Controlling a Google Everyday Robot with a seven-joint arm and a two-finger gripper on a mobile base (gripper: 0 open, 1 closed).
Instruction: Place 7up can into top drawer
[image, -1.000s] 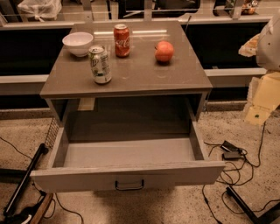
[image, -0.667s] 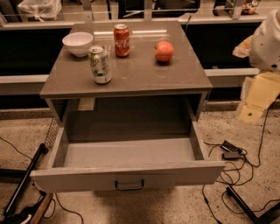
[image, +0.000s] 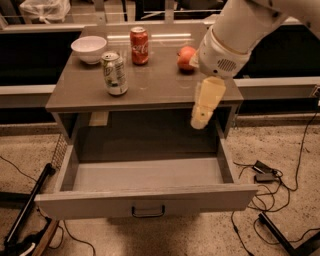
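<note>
One change mattered: within the last second the arm swung in from the right edge of the view toward the middle. The claw (image: 199, 119) hung pointing down, seen against the front right edge of the surface (image: 155, 87) and the dark opening beneath it. We could not tell whether the claw was wide or narrow. It carried nothing.

The 7up can (image: 114, 74) stood upright on the left part of the surface, well apart from the claw. It had not moved. A bowl (image: 89, 48) sat behind it to the left, a cola can (image: 139, 45) behind it to the right, and a red fruit (image: 184, 57) at the right, partly hidden by the arm.

The drawer (image: 100, 204) was pulled fully out, its handle (image: 148, 211) facing us, with nothing visible inside.

We judged the approach to be under way and the grasp not yet begun. The next move called for travel leftward across the surface to the 7up can. The cola can stood near enough that a careless approach could knock it.
</note>
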